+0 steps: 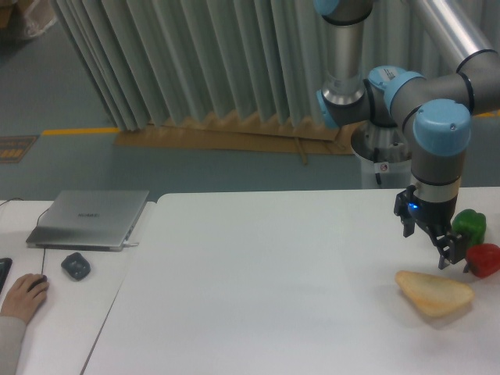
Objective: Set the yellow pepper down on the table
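Searching the view, no yellow pepper is seen; it may be hidden behind the gripper (451, 254), whose jaws are open. The gripper is held well above the tabletop (273, 289) near its right edge, just beside the green pepper (471, 225), red pepper (484, 258) and bread wedge (434, 293). Bare tabletop is seen to the left.

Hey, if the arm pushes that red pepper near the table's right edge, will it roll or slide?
The red pepper looks rounded and glossy, so it would probably wobble or roll, not slide straight. It sits near the table edge, so an outward push might drop it. The green pepper behind may block it.
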Robot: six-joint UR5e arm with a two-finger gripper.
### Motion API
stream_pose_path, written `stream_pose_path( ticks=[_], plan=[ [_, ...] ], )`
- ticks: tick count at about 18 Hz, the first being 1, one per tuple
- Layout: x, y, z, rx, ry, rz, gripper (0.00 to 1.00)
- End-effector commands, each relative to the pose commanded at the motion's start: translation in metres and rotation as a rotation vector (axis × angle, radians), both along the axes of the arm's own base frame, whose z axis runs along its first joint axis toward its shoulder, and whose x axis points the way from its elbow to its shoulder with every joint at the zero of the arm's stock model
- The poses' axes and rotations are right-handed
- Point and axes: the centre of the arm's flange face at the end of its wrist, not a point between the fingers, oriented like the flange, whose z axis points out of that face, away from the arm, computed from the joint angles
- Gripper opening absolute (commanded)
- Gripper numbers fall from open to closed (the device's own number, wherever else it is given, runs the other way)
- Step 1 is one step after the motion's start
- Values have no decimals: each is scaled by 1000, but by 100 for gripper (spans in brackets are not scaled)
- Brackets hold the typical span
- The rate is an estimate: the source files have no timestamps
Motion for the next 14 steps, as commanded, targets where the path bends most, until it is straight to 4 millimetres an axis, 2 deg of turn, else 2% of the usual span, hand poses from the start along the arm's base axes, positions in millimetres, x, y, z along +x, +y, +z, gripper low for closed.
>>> stream_pose_path(
  ticks=[6, 9, 14],
  plan=[
    [-2, -3, -5, -21, 7, -22, 100],
    [-14, -19, -8, -147, 97, -70, 100],
    [-46, -45, -6, -114, 59, -185, 100]
  ],
)
